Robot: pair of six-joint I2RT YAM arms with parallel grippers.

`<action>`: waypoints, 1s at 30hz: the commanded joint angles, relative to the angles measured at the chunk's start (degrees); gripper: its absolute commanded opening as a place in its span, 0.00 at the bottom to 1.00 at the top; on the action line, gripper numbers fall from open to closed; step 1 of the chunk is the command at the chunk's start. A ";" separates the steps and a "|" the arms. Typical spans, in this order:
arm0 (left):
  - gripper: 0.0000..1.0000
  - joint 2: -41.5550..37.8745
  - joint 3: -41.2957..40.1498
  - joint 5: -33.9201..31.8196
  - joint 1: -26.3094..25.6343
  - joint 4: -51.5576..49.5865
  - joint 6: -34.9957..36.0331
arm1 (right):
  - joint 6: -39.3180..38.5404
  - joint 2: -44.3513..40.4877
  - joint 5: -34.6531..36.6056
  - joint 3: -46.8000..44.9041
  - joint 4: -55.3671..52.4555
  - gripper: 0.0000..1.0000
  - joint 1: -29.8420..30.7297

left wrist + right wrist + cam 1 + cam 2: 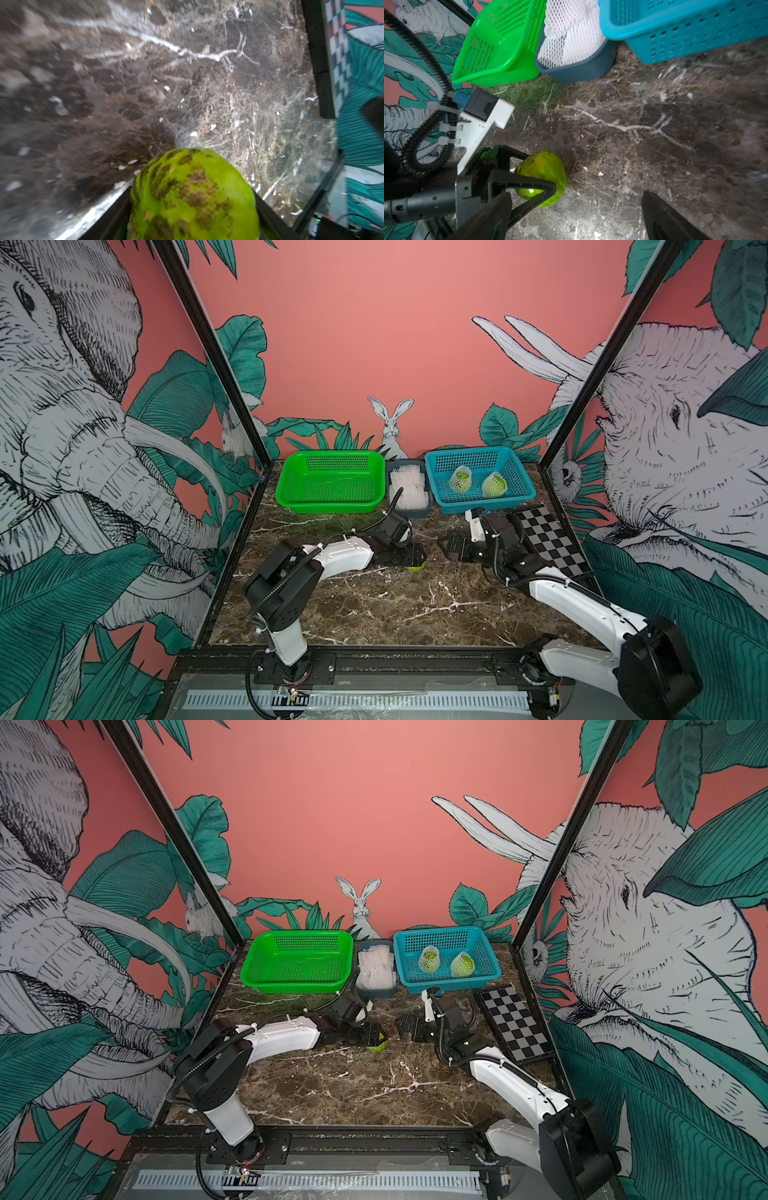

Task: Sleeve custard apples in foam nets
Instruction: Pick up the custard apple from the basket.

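One bare yellow-green custard apple (417, 567) (193, 197) with dark patches sits between the jaws of my left gripper (417, 558), low at the middle of the marble table; whether it touches the table is unclear. My left gripper is shut on it, a black finger (527, 184) on each side. My right gripper (446, 547) (577, 207) stands open and empty just to the right of the fruit, facing it. Two custard apples (460, 480) (493, 485) in white foam nets lie in the blue basket (478, 450). Loose foam nets (409, 487) (571, 35) fill a dark grey bin.
A green basket (332, 454) (299, 934) stands at the back left with nothing in it, next to the grey bin (411, 512). A black-and-white checkerboard (548, 539) lies along the right edge. Printed walls close the table on three sides.
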 commanded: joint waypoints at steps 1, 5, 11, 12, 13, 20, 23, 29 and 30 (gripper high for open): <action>0.73 -2.73 -5.20 7.54 3.00 18.42 -12.94 | 0.61 -2.74 -4.33 -4.17 11.33 0.99 -0.28; 0.73 -3.99 -7.70 12.35 5.72 27.89 -21.82 | -3.36 -4.31 -7.41 -6.69 16.12 0.98 -0.26; 0.73 -5.19 -9.71 14.19 5.95 40.03 -32.65 | -5.87 -3.50 -11.92 -11.42 30.87 0.99 1.24; 0.72 -5.30 -9.90 14.42 5.93 41.87 -34.28 | -6.22 -3.11 -11.73 -12.44 34.07 0.99 1.93; 0.72 -5.31 -10.01 14.59 5.95 43.80 -35.85 | -6.60 -2.66 -11.14 -12.93 35.61 0.99 2.56; 0.72 -7.54 -9.77 16.12 5.86 42.83 -38.11 | -12.79 -1.77 -7.40 -9.35 33.06 0.99 5.86; 0.72 -9.04 -9.94 16.42 5.78 41.02 -37.03 | -15.12 -0.30 -6.00 -6.74 29.51 0.99 6.33; 0.72 -9.48 -10.20 16.60 5.64 42.30 -38.36 | -14.80 3.39 -6.27 -3.84 31.46 0.99 6.84; 0.72 -9.57 -10.25 16.60 5.45 42.26 -38.42 | -15.22 3.78 -6.01 -2.83 30.69 0.99 6.95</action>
